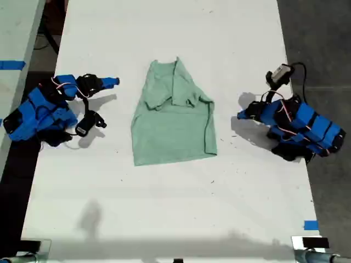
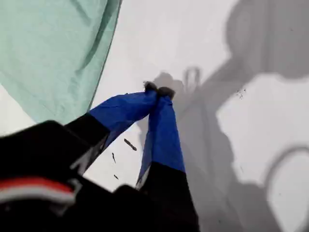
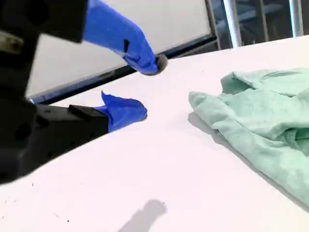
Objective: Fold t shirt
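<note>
the t shirt (image 1: 173,115) lies mid-frame in the exterior view on the white table (image 1: 164,208), sleeves folded in, body still long. my first gripper (image 2: 158,90) is pinched closed and empty; my second gripper (image 3: 145,87) gapes, empty.

The pale mint-green cloth t shirt (image 2: 48,53) is cut off by the first wrist view's edge, showing only one corner. In the second wrist view the t shirt (image 3: 260,121) also runs out of frame. In the exterior view, its folded-over sleeves hide the cloth beneath. Small dark specks (image 2: 129,144) on the white table (image 2: 270,121) are too tiny to identify, perhaps lint.
</note>
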### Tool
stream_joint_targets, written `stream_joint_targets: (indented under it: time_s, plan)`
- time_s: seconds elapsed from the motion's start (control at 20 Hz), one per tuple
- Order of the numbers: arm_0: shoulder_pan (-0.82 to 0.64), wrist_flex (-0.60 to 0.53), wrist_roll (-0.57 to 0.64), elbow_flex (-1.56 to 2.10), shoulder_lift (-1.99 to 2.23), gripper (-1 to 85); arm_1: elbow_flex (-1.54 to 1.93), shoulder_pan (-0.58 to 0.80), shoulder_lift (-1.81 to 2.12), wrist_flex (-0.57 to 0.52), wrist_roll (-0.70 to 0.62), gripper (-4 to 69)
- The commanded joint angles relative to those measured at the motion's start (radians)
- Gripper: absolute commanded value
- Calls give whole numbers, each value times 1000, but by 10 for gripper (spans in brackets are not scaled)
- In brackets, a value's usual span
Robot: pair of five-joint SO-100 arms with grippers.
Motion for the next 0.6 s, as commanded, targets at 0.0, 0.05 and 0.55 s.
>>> stream_joint_targets:
  time_s: [0.0, 0.05, 0.55]
  plan:
    - [-37, 21, -46, 41, 9, -3, 54, 5, 14, -25, 6, 6]
    - [-37, 21, -46, 41, 9, -3, 54, 5, 14, -25, 6, 6]
    - [-49, 32, -49, 41, 9, -3, 48, -17, 9, -97, -100, 8]
